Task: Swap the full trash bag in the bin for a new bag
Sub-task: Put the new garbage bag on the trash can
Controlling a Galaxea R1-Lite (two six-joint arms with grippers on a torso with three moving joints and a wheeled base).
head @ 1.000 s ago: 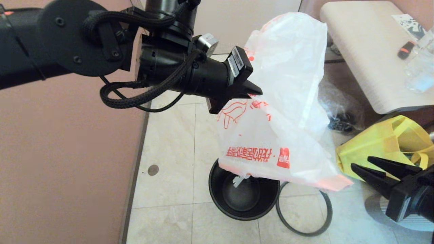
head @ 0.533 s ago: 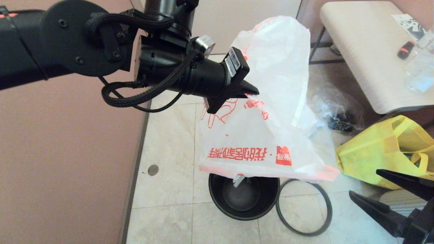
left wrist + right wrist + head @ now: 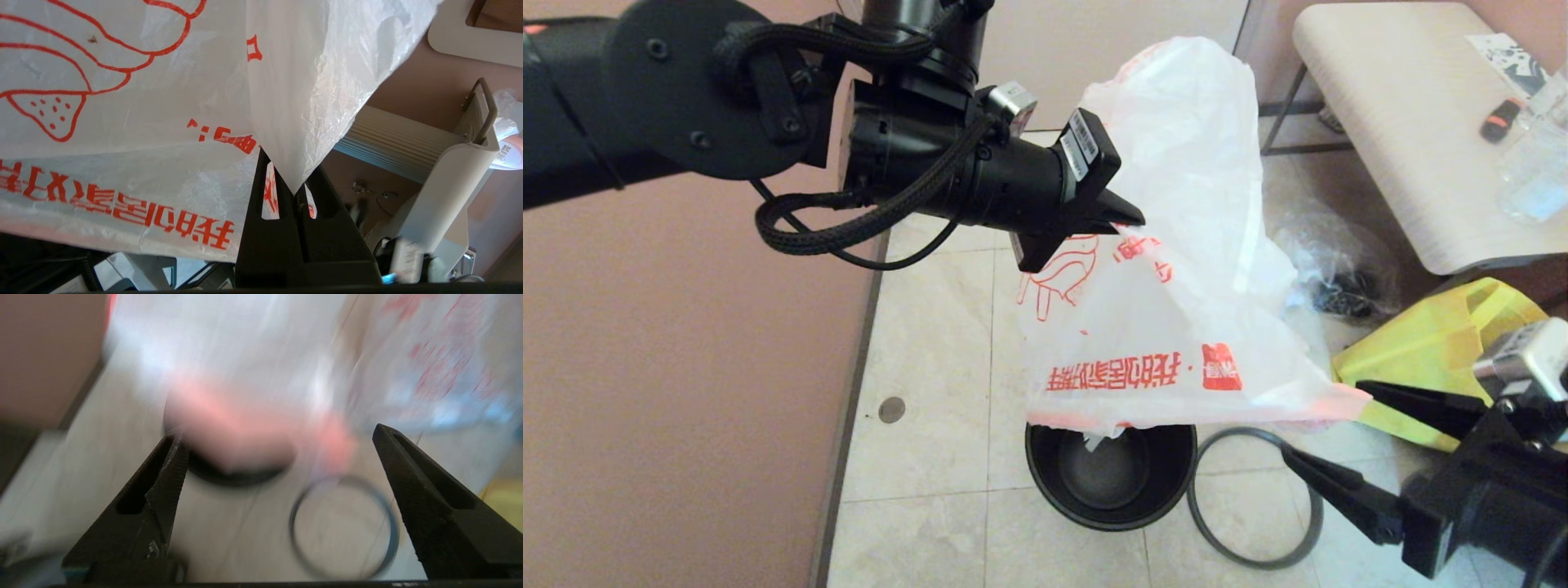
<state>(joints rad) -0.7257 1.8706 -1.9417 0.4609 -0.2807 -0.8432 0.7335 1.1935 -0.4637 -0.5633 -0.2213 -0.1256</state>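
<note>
Tiled floor [image 3: 931, 457]: one bin [image 3: 1111, 478], and one new bag [image 3: 1176, 327] in my left gripper above it.

A yellow fabric tote [image 3: 1437, 359] slumps on the pale tiled floor [image 3: 931, 457] at the right, its mouth gaping. Just behind it lies a clear plastic bag [image 3: 1331, 269] with dark items inside. Above both stands a pale, wood-grained surface [image 3: 1405, 122] on a thin metal leg; it carries a small black and orange object [image 3: 1500, 121], a clear plastic container [image 3: 1531, 171] at its right edge and a printed sheet [image 3: 1507, 57] at the far corner. A brownish-pink wall [image 3: 686, 392] runs along the left, and a small round dark mark [image 3: 892, 409] sits in the floor near its base.
</note>
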